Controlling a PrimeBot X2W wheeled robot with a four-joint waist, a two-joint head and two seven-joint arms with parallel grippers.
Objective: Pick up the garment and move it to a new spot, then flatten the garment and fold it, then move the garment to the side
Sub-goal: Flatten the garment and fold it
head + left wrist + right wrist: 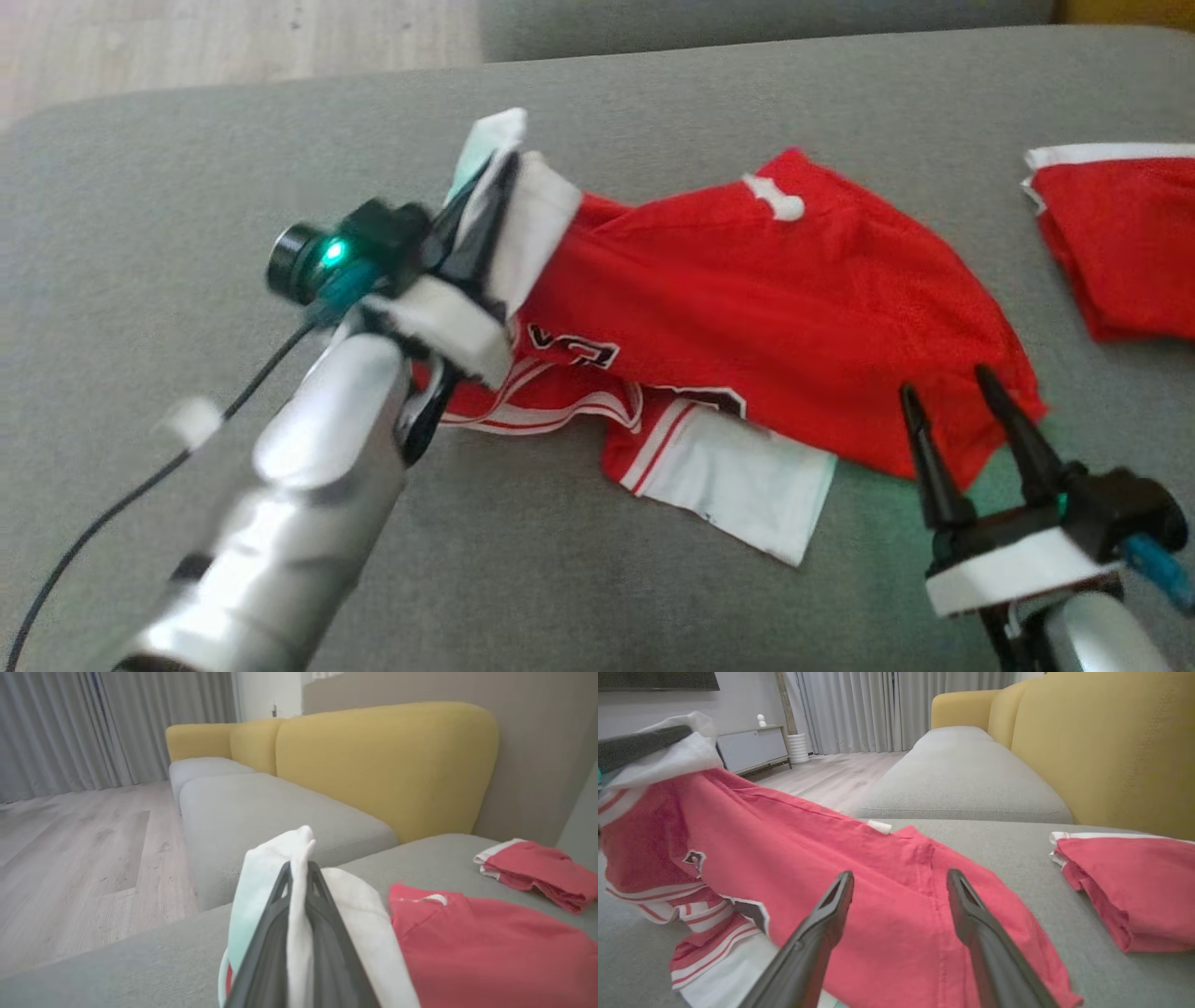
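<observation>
The garment [747, 299] is a red jersey with white trim and lettering, lying crumpled on the grey sofa seat [653, 103]. My left gripper [495, 187] is shut on its white edge at the left end and holds that end lifted; the pinched white cloth [299, 858] pokes out between the dark fingers [322, 914]. The rest of the red cloth [878, 868] still rests on the seat. At the lower right, my right gripper [943, 383] stands open over the garment's right corner, its fingers [831, 914] apart with nothing between them.
A second red piece with white trim [1120, 243] lies folded at the far right of the seat. Yellow sofa backrests [383, 765] rise behind, and another grey seat cushion [261, 807] extends beyond. Wooden floor [79, 849] lies past the left edge.
</observation>
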